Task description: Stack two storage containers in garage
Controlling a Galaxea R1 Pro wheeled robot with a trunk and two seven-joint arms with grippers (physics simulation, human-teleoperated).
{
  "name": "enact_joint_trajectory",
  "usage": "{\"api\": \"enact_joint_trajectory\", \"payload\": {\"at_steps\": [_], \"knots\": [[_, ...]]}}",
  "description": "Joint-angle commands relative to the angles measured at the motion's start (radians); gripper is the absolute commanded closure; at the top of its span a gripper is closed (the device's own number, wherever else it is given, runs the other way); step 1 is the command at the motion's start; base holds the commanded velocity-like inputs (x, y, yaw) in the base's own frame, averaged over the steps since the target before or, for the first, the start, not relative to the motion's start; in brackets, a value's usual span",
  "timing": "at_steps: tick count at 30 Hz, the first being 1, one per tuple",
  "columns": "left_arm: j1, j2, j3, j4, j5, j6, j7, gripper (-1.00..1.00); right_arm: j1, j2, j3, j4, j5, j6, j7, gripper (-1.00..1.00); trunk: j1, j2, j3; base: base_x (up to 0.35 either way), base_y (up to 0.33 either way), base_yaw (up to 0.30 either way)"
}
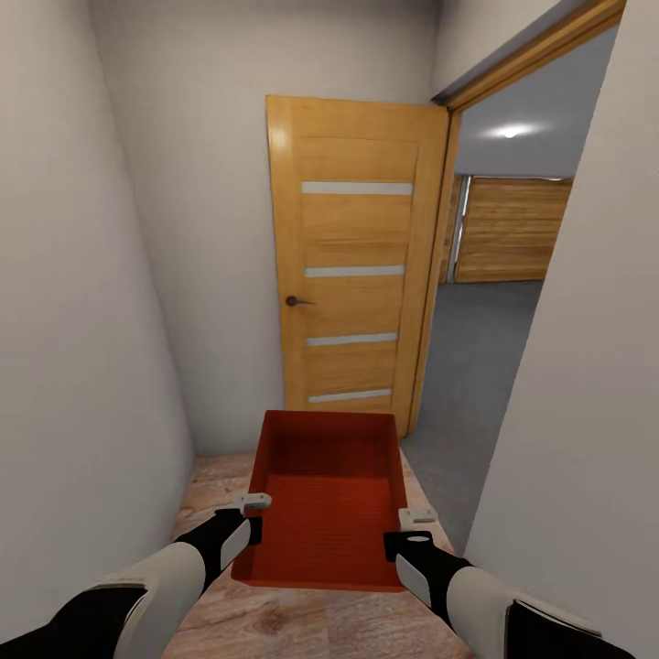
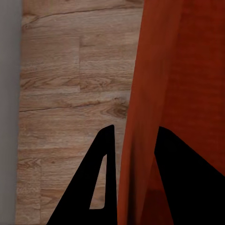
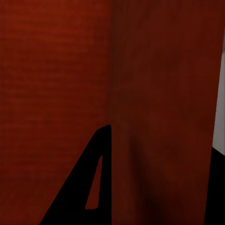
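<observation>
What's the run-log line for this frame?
phase: carrying | held: storage container | left gripper: shut on wall | right gripper: shut on wall | ahead: open door, garage

Soft, even indoor light. A ceiling lamp (image 1: 510, 131) glows with mild glare through the doorway. The door (image 1: 352, 265) carries a faint sheen. Renders look slightly blurred; wrist views are dim, with fingers in black silhouette.

a light wood plank floor (image 1: 275, 622) ran down the narrow hallway between pale walls and ended at the foot of an open wooden door (image 1: 352, 265). to the right of the door, past the doorway's threshold, the planks gave way to a dark grey concrete floor (image 1: 476, 357) that stretched back to a wooden plank garage door (image 1: 513, 229). nothing could be seen resting directly on either surface.
</observation>
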Motion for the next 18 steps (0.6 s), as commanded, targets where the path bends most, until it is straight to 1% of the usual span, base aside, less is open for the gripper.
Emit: {"api": "enact_joint_trajectory", "payload": {"at_steps": [1,5,18], "knots": [[0.0,0.0,0.004,0.002,0.008,0.006,0.007,1.0,-0.002,-0.002,-0.004,0.019,0.022,-0.006,-0.012,1.0,0.0,-0.001,-0.001,0.012,0.014,-0.009],[0.0,0.0,0.004,0.002,0.008,0.006,0.007,1.0,-0.002,-0.001,-0.004,0.019,0.022,-0.006,-0.012,1.0,0.0,-0.001,-0.001,0.005,0.006,-0.107],[0.0,0.0,0.005,0.002,0.008,0.006,0.008,1.0,-0.002,-0.001,-0.002,0.019,0.022,-0.006,-0.012,1.0,0.0,-0.001,-0.001,0.0,0.0,-0.235]]}}
